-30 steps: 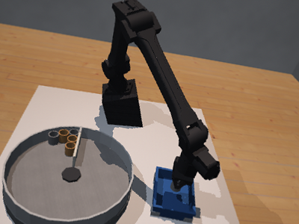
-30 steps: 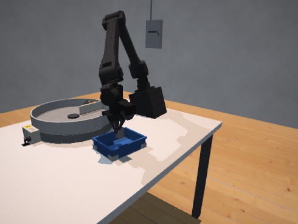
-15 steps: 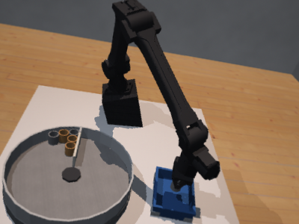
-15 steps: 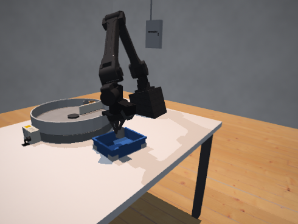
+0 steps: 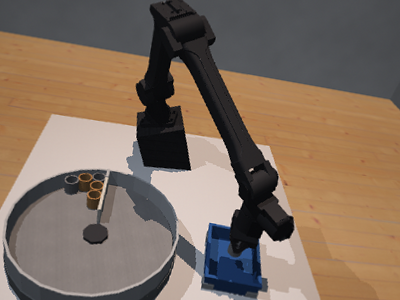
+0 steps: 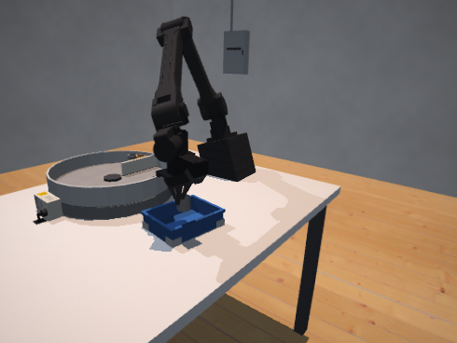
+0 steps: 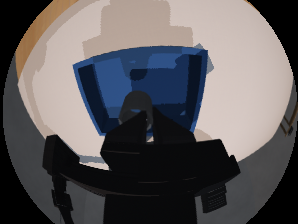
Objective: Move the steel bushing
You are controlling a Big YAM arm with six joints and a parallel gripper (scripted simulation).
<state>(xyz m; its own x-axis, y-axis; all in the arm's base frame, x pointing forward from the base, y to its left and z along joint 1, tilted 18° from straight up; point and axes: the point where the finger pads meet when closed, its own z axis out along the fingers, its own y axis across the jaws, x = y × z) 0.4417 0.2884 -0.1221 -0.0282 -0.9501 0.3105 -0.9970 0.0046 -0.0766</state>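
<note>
My gripper [image 5: 237, 248] hangs above the blue crate [image 5: 232, 265], shut on a grey steel bushing [image 6: 183, 203], which it holds at about the height of the crate's rim. In the wrist view the bushing [image 7: 137, 107] shows as a dark ring between the fingertips, with the crate [image 7: 143, 90] right below. On the round grey turntable [image 5: 90, 235], several bushings stand in a cluster at the far rim beside the divider bar [image 5: 103, 195]: two grey steel ones [image 5: 70, 183] [image 5: 99, 178] and three brass ones [image 5: 85, 182].
The turntable has a raised rim and a dark hub [image 5: 95, 234] at its centre. The arm's black base [image 5: 162, 140] stands at the back of the white table. The table's right edge lies near the crate. A small control box [image 6: 47, 204] sits by the turntable.
</note>
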